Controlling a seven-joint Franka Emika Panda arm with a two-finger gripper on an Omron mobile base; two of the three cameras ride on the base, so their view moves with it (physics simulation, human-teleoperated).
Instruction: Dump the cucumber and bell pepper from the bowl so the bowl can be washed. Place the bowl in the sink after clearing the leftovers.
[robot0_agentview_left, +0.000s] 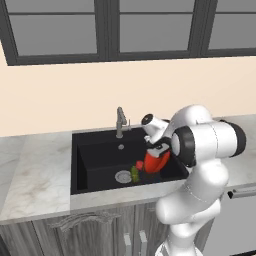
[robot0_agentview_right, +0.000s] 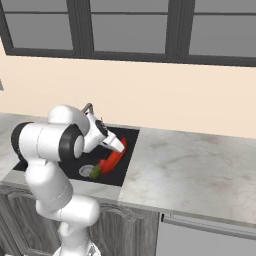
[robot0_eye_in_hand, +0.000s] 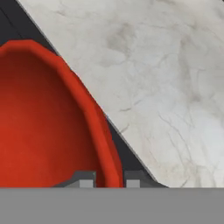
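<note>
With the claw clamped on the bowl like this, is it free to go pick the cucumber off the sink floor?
Probably not yet: the claw is shut on the bowl rim; the cucumber lies uncovered below.

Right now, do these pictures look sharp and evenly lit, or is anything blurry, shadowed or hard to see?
Left base view: flat, even light, no glare; the black sink is dark, yet the cucumber and bell pepper stand out. Right base view: soft too; the arm covers much of the basin. Hand view: the close bowl looks smeary, the gripper pinching its rim; marble veins look soft.
</note>
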